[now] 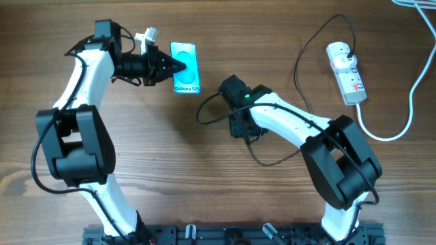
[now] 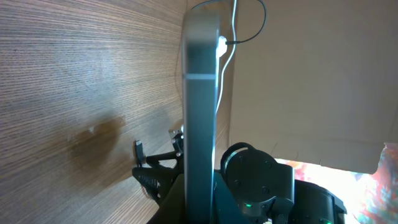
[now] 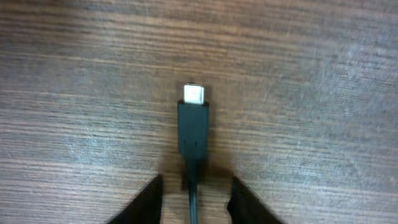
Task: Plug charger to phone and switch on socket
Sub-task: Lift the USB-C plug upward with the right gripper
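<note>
The phone (image 1: 185, 68), cyan screen facing up, sits at the back left with my left gripper (image 1: 176, 67) shut on its left edge. The left wrist view shows the phone (image 2: 201, 106) edge-on, running up from the closed jaws of the left gripper (image 2: 202, 208). The charger's black plug tip (image 3: 193, 124) lies on the wood with its metal end pointing away. My right gripper (image 3: 194, 202) stands open astride its cable, a gap on each side. Overhead, the right gripper (image 1: 240, 129) hangs at mid-table, right of the phone. The thin charger cable (image 1: 300, 61) loops back to the white socket (image 1: 346, 73) at the far right.
A thick white cord (image 1: 406, 116) curves from the socket round the right edge of the table. Slack black cable (image 1: 272, 162) loops under my right arm. A dark rail (image 1: 231, 235) runs along the front edge. Beyond the table, a beige wall (image 2: 311, 81) shows in the left wrist view.
</note>
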